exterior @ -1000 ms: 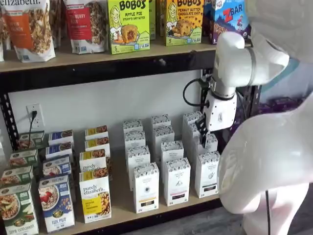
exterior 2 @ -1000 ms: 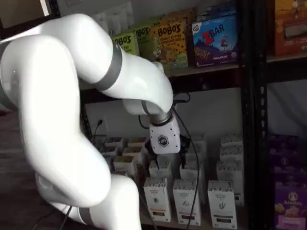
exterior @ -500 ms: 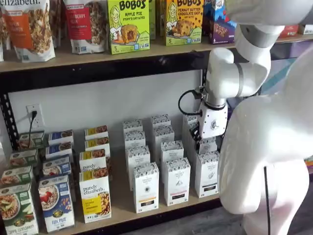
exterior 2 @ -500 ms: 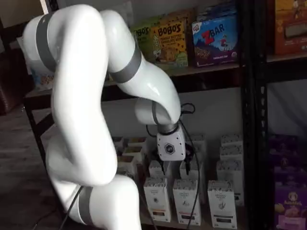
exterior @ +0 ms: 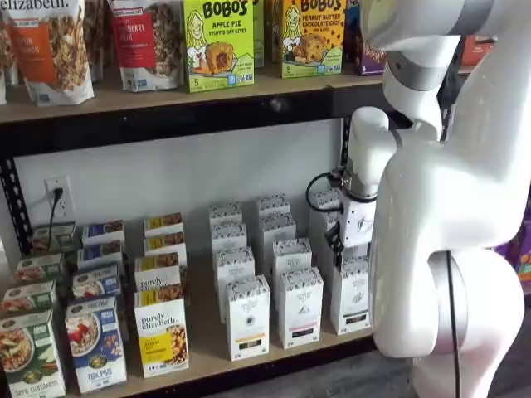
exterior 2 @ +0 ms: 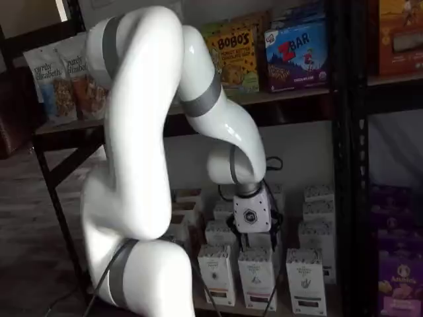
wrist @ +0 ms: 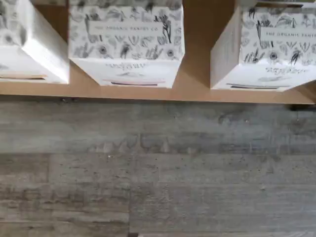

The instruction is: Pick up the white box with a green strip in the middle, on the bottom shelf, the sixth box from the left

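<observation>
The gripper's fingers (exterior: 336, 253) were a dark, side-on shape under the white wrist in a shelf view, so I could not tell whether they were parted or closed; nothing showed between them. The arm hid part of the rightmost column of white cartons.

The white box (exterior: 351, 294) stood upright at the front of that column on the tabletop (exterior: 207, 332), the lowest board of the rack, near the gripper at about 5 o'clock from it. It also showed in the other shelf view (exterior 2: 306, 281).

The wrist view held three cartons at the board's edge, with the white box (wrist: 269, 49) and one other cut off by the frame. The two unobstructed columns counted four cartons each.
</observation>
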Motion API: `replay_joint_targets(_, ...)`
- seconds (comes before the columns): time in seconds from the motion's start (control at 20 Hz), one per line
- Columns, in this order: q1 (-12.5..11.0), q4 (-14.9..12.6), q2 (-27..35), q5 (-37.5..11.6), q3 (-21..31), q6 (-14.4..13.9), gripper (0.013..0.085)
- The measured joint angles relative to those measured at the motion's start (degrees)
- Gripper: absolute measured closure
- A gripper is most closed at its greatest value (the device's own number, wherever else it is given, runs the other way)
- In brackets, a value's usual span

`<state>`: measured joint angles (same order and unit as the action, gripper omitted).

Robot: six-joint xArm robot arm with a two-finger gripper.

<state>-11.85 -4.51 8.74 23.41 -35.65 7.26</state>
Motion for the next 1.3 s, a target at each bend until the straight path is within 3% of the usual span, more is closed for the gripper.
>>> replay_joint_targets(0.25,-1.6,2.7,7.3,-3.5,-4.1,4.2,0.0130)
replay_joint_targets(0.55,-2.9,7.3,15.4,-4.4,-10.2,9.8,0.0130)
replay_joint_targets(0.75,-3.2,11.5,19.0,-5.0,-13.5,14.1,0.0130)
replay_joint_targets(1.3,-5.4,9.9,28.7,-3.3,-25.9,14.6,0.0130)
